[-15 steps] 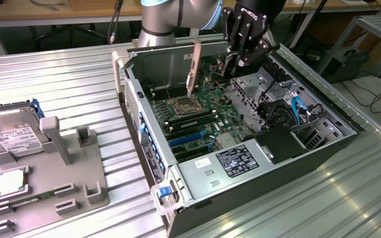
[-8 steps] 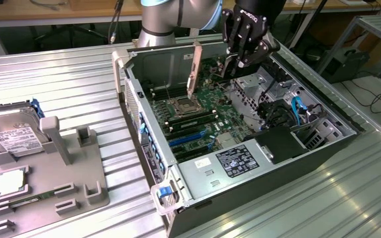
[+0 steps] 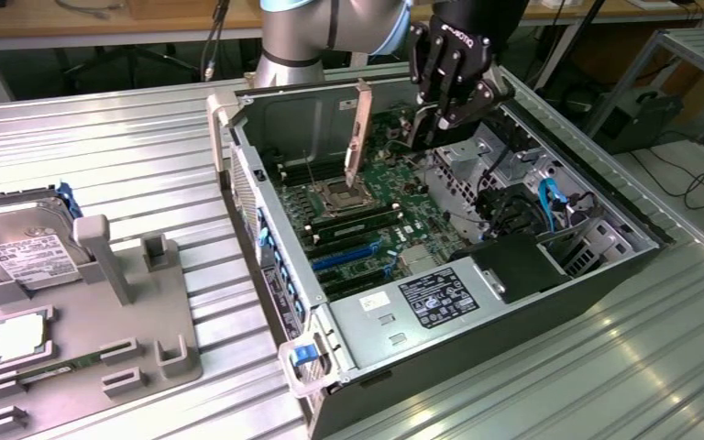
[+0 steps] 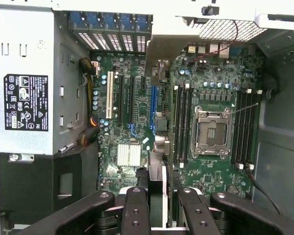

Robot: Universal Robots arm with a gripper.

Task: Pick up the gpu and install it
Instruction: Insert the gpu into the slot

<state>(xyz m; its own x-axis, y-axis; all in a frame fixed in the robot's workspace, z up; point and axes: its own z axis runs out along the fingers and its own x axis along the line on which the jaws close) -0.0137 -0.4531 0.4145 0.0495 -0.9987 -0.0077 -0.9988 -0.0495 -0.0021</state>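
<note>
From my station I see a silvery, ribbed aluminium worktop (image 3: 120, 156). An open black computer case (image 3: 450, 367) lies on its side across the middle of it. A grey moulded parts holder (image 3: 144, 321) sits flat towards the exterior view's left, near the case.

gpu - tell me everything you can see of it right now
The gpu is a thin dark card held upright on edge inside the open computer case, over the motherboard. Its long pale metal end bracket runs down one end toward the board. The wrist view sees the card edge-on, with the pincer clamped on both faces. Its fan face cannot be made out, nor whether its lower edge touches the board.
</note>
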